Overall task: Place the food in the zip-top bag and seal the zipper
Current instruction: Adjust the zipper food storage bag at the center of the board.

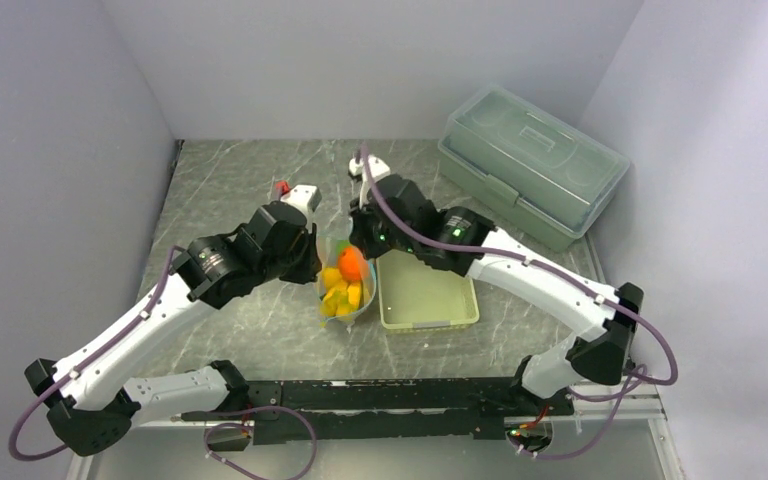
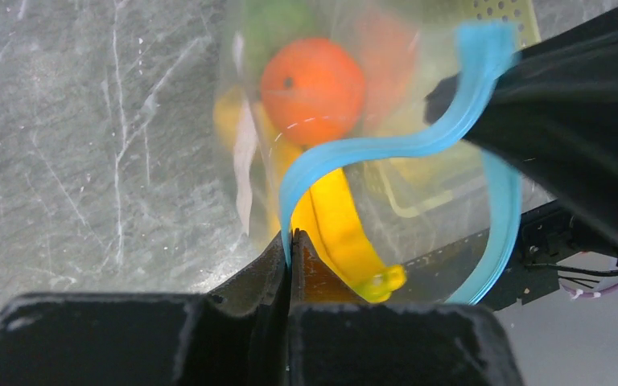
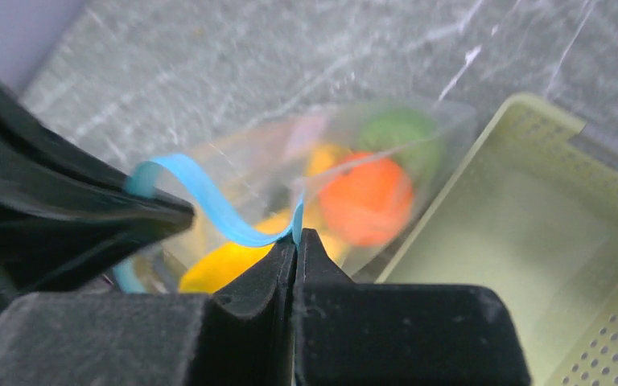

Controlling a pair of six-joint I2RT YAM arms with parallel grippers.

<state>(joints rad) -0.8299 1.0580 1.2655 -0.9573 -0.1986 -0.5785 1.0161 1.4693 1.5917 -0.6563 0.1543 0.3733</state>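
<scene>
The zip-top bag [image 1: 345, 288] hangs between my two grippers over the table, its mouth gaping. The food is inside it: an orange ball [image 2: 312, 90], yellow bananas [image 2: 338, 229] and a bumpy green fruit [image 3: 398, 133]. The zipper [image 2: 386, 149] is a light blue strip that curves in an S from one gripper to the other. My left gripper [image 2: 292, 235] is shut on one part of the zipper. My right gripper [image 3: 296, 232] is shut on another part of the zipper [image 3: 209, 201]. In the top view the left gripper [image 1: 315, 262] and right gripper [image 1: 365, 243] stand close together.
A pale green perforated basket [image 1: 428, 322] lies just right of the bag, with nothing in it. A large translucent lidded box [image 1: 532, 165] stands at the back right. White walls close in the table on three sides.
</scene>
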